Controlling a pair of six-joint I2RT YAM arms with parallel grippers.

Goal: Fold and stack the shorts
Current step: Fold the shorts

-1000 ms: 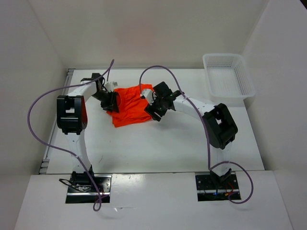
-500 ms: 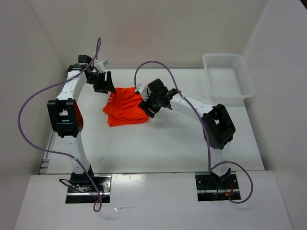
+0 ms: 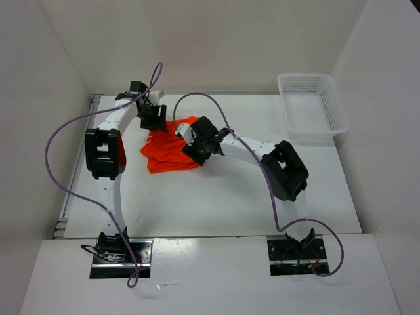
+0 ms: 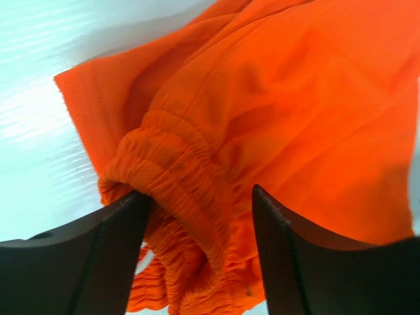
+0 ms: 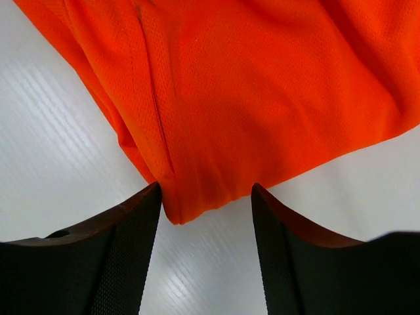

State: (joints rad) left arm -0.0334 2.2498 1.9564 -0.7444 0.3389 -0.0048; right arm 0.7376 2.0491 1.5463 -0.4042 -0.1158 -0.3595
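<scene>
The orange shorts (image 3: 168,151) lie bunched and partly folded on the white table, left of centre. My left gripper (image 3: 155,120) is at their far left edge. In the left wrist view it (image 4: 198,193) is open, and the gathered elastic waistband (image 4: 177,170) lies between its jaws. My right gripper (image 3: 195,140) is over the right edge of the shorts. In the right wrist view it (image 5: 206,187) is open, and a folded corner of the shorts (image 5: 190,197) lies between its jaws on the table. The drawstring shows at the left edge of the shorts.
A white mesh basket (image 3: 287,113) stands at the far right corner of the table. Purple cables loop above both arms. White walls close in the table at the left, back and right.
My left gripper has moved up and away to the far edge of the shorts. My right gripper has slid left over the shorts. The shorts' top edge has bunched up.
</scene>
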